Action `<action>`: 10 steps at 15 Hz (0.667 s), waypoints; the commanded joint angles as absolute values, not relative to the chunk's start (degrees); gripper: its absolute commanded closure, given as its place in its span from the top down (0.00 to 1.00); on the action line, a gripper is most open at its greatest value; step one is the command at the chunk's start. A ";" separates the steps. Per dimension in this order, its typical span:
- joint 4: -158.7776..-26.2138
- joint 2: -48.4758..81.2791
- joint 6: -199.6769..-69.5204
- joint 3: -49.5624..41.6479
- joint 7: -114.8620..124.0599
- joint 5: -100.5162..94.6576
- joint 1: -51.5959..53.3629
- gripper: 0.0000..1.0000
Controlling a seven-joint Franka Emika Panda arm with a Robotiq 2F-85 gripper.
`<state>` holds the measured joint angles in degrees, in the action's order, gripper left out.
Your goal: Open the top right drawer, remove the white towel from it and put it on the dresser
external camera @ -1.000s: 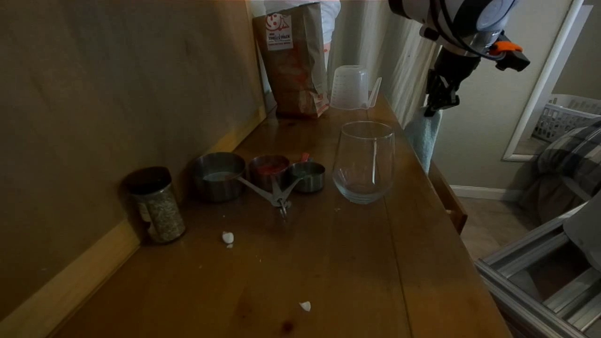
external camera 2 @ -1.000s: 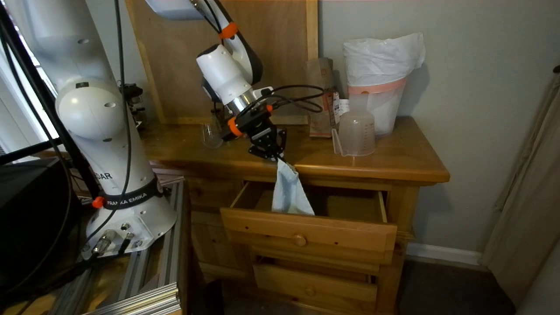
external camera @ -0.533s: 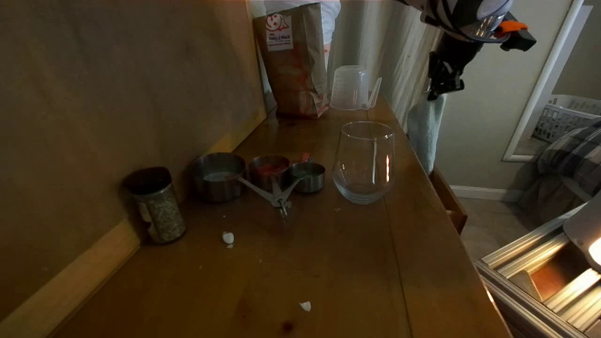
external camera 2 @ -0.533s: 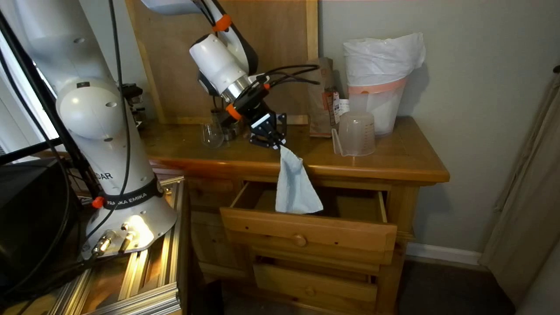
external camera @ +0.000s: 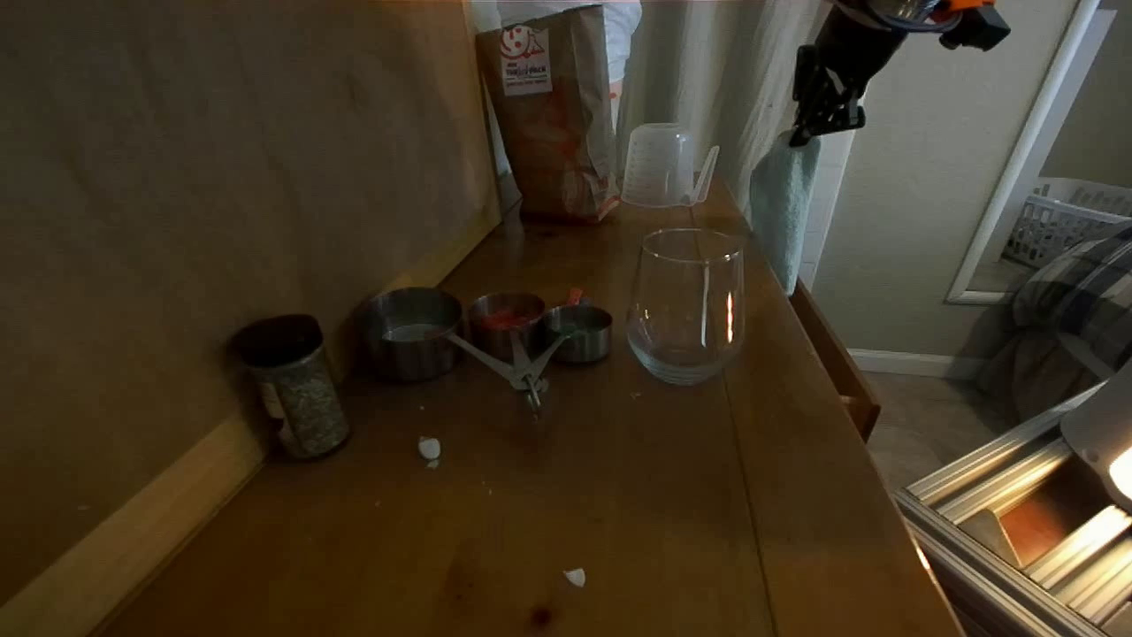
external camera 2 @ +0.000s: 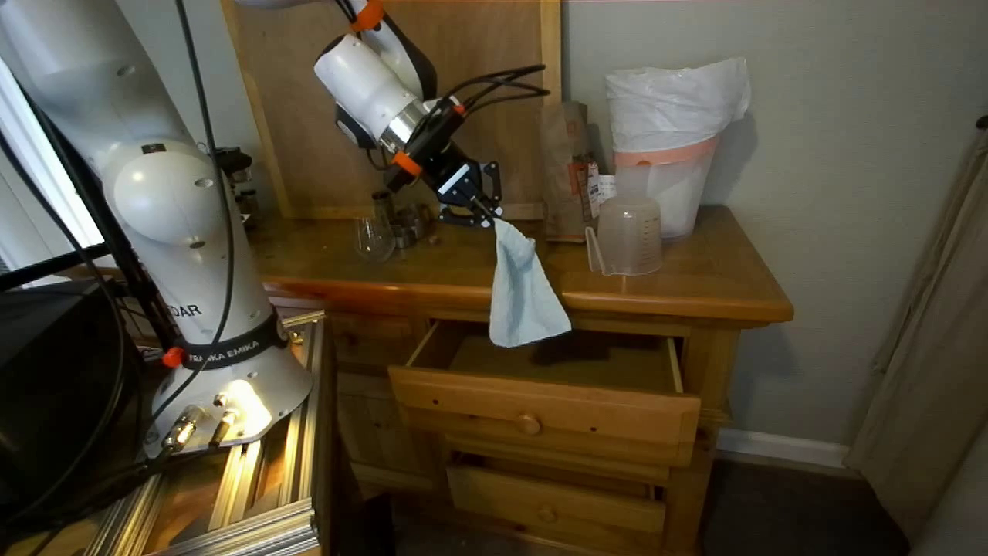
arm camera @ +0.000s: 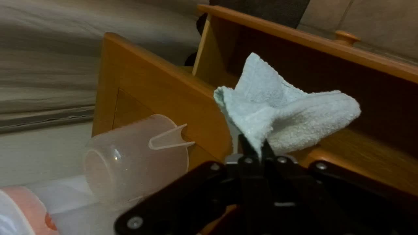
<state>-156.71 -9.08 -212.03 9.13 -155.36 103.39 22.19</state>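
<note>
Wrist view, closest first: the end effector is clamped tight on the white towel, gripping it by a gathered tip, the rest flaring out in folds. Past it stands a clear plastic pitcher on the dresser, and lower down is the top right drawer, pulled out, its knob on the far side.

In an exterior view, the arm's base is nearest; beyond, the white towel hangs over the top right drawer, just in front of the dresser top, with a lower drawer partly out beneath. Farther back, a bin with a white liner stands behind the pitcher.

In an exterior view along the dresser, a white fragment lies nearest, then a dark-lidded jar, metal measuring cups, a clear glass and, at the far end, a brown paper bag near the pitcher.
</note>
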 commanded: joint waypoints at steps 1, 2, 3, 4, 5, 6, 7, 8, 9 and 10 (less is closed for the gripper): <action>-156.32 -11.64 -213.38 9.12 -158.99 105.82 25.44 0.05; -155.94 -11.67 -213.71 8.94 -159.23 106.09 26.21 0.05; -155.64 -11.58 -213.55 8.55 -159.50 106.63 27.00 0.05; -155.33 -11.60 -213.54 8.14 -159.54 107.04 27.73 0.04; -155.12 -11.62 -213.57 7.81 -159.59 107.49 28.48 0.05; -154.75 -11.57 -213.70 7.43 -159.59 108.45 29.37 0.05; -154.20 -11.25 -214.09 7.09 -159.59 109.31 30.33 0.05; -153.65 -11.01 -214.24 6.66 -159.58 110.03 31.23 0.05; -153.08 -10.75 -214.49 6.21 -159.58 110.72 32.26 0.05; -152.76 -11.06 -214.64 5.92 -159.57 111.16 33.29 0.05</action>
<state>-155.07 -10.50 -212.59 7.82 -155.31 107.26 30.00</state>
